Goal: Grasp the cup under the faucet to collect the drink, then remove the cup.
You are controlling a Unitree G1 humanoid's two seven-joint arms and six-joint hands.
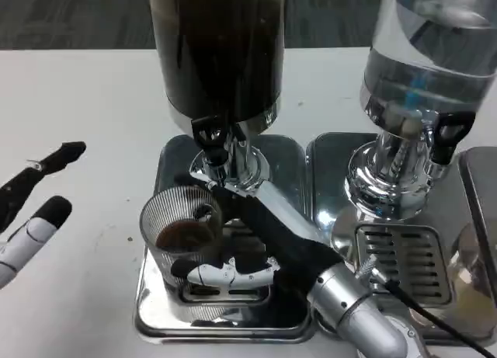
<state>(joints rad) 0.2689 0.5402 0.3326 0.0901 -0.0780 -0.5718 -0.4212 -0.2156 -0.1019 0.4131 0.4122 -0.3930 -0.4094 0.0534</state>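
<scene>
Below the black tap (210,134) of the dark drink dispenser (220,51): ribbed glass cup (182,227), partly filled with brown drink, standing on the chrome drip tray (161,315) over its grate. Closing on the cup from its near and far sides, the right hand (233,271), white-and-black fingers (203,274) curled against the glass, forearm reaching in from lower right. Probably gripped low so as to leave the rim free under the spout and keep the cup steady for lifting out. Off at the far left, over bare table, the left hand (31,206): fingers spread, holding nothing, seemingly waiting clear of the work. Alongside on the right, a second dispenser (429,55) of clear liquid on its own tray (404,257), apparently not needed. Underneath it all, a white table (85,102); beyond its far edge, dark grey patterned carpet (70,16).
</scene>
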